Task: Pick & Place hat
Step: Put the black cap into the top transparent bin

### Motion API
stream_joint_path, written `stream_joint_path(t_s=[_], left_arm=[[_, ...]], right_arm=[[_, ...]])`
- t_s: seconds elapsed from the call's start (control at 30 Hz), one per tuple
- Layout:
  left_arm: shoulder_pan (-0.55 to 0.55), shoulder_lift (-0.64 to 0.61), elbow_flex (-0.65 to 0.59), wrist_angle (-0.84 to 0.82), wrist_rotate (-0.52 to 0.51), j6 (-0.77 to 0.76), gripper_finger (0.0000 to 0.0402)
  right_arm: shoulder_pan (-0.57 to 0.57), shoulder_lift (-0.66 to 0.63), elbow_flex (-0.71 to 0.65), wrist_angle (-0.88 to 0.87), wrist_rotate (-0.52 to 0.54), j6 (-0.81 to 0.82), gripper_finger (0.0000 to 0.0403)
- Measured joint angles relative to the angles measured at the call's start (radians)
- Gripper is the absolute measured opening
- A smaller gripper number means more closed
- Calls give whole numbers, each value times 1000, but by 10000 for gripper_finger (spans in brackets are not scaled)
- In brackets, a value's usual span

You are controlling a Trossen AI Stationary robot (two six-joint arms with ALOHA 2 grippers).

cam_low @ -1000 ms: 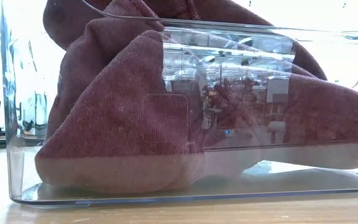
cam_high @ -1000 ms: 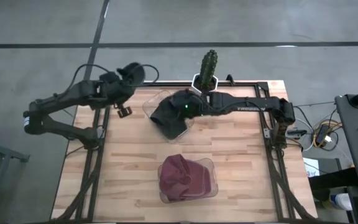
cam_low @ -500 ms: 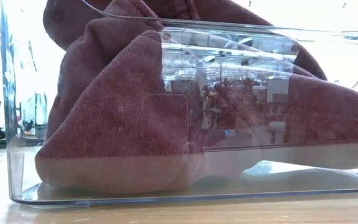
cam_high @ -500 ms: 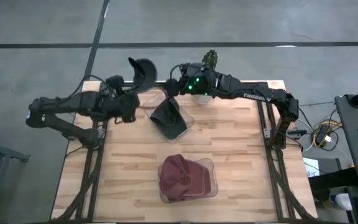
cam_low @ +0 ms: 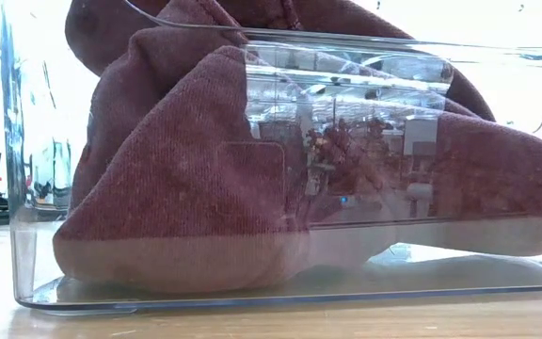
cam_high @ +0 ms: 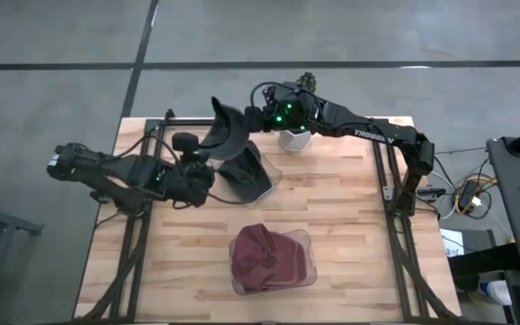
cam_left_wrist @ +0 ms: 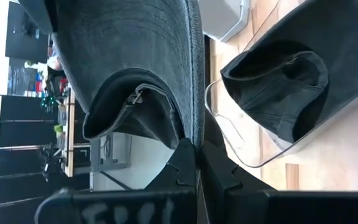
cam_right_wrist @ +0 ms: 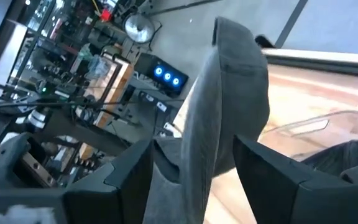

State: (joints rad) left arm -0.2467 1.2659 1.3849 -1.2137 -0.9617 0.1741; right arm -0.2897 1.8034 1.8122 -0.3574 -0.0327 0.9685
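My left gripper (cam_high: pixel 208 161) holds a dark grey hat (cam_high: pixel 226 134) in the air over the table's far middle; the left wrist view shows this hat (cam_left_wrist: pixel 135 68) above the shut fingers. My right gripper (cam_high: pixel 254 117) is open at the hat's far right side. In the right wrist view its fingers stand on either side of the hat's edge (cam_right_wrist: pixel 211 124) with a gap on both sides. Another dark hat (cam_high: pixel 246 176) lies in a clear tray (cam_high: pixel 274 171) just below. A maroon hat (cam_high: pixel 267 257) fills a clear tray near the front edge. My left gripper pinches the hat's rim (cam_left_wrist: pixel 191 134) between its two shut fingers, where the inner band shows. The fingers slant up from the table's left side. The hat stands up above the fingers, lifted clear of the table and of the tray.
A white pot (cam_high: pixel 295 140) stands at the far edge under my right arm. The low view is filled by the maroon hat (cam_low: pixel 252 188) in its clear tray (cam_low: pixel 26 273). Bare wood lies at the table's left and right.
My left gripper has swung from the far left corner toward the table's right and rolled, carrying the dark hat up beside the tray. My right gripper has left the tray's hat and moved up toward the far edge, and now straddles the carried hat.
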Motion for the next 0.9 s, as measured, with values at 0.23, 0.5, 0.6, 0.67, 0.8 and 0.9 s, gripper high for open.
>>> stream_joint_path(t_s=[0.23, 0.5, 0.6, 0.67, 0.8, 0.9], left_arm=[[-4, -1, 0, 0, 3, 9, 2], [-6, -22, 4, 15, 34, 10, 8], [-6, -31, 3, 39, 38, -18, 9], [-5, -40, 7, 48, 68, -46, 10], [-1, -46, 61, 55, 161, -161, 31], [4, -51, 111, 60, 172, -241, 64]], right_arm=[[1, 0, 0, -8, -84, -7, 121], [1, 1, 0, -112, -86, -53, 14], [9, 1, 0, -129, -64, -67, 12], [11, 1, 0, -130, -60, -67, 12], [16, 1, 0, -136, -60, -66, 11], [18, 1, 0, -130, -52, -66, 10]])
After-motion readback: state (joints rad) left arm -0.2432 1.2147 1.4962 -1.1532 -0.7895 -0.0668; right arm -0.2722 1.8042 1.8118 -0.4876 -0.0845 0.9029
